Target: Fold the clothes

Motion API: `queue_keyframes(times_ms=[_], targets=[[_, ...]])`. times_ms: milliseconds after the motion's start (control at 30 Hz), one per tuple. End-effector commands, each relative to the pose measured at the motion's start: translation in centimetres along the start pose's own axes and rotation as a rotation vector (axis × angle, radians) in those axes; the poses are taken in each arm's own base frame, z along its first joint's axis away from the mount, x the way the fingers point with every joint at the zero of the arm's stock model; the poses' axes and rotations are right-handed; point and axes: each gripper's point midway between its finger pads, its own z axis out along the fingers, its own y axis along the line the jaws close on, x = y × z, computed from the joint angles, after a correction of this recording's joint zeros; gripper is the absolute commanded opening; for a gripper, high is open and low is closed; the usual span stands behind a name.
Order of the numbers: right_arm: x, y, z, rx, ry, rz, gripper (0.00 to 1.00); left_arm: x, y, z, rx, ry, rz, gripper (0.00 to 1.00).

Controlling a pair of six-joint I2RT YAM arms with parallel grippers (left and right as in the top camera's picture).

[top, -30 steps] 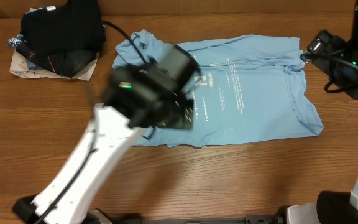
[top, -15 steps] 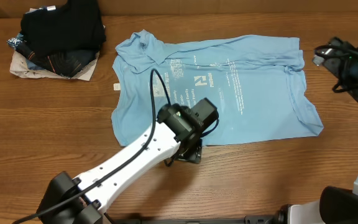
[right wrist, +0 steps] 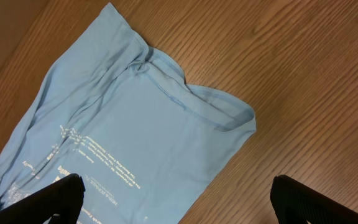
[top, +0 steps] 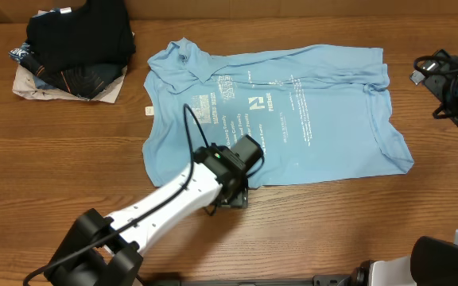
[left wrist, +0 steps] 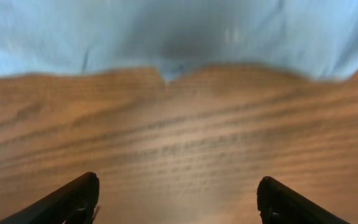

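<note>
The light sky-blue T-shirt (top: pixel 308 119) lies spread flat on the wooden table, small white print facing up. My left gripper (top: pixel 230 197) is open and empty, low over bare wood just in front of the shirt's near hem (left wrist: pixel 166 37). My right gripper (top: pixel 452 87) is open and empty, raised at the table's right edge, beside the shirt's right end. In the right wrist view the shirt (right wrist: pixel 123 137) lies below, its fingertips (right wrist: pixel 61 190) spread wide above it.
A pile of black and dark folded garments (top: pixel 78 44) sits on pale paper at the back left. A small white tag (top: pixel 149 111) lies on the wood by the shirt's left edge. A black cable (top: pixel 193 127) arcs over the shirt from the left arm.
My left arm has swept from over the shirt's left part down to the near hem. My right gripper has drawn back to the right, away from the shirt's right end.
</note>
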Motion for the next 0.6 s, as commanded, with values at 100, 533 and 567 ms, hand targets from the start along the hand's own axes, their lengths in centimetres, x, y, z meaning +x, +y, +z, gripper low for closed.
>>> queue_keyframes(times_ms=[100,533,567], targets=[[-0.1,0.1,0.2,-0.004,0.002,0.006,1.0,-1.3,0.2,0.9,0.102,0.067,-0.129,0.82],[-0.1,0.1,0.2,-0.004,0.001,0.006,1.0,-1.1,-0.8,4.5,0.122,0.169,-0.183,0.74],[-0.1,0.1,0.2,-0.004,0.002,0.006,1.0,-1.2,-0.8,4.8,0.118,0.169,-0.183,0.74]])
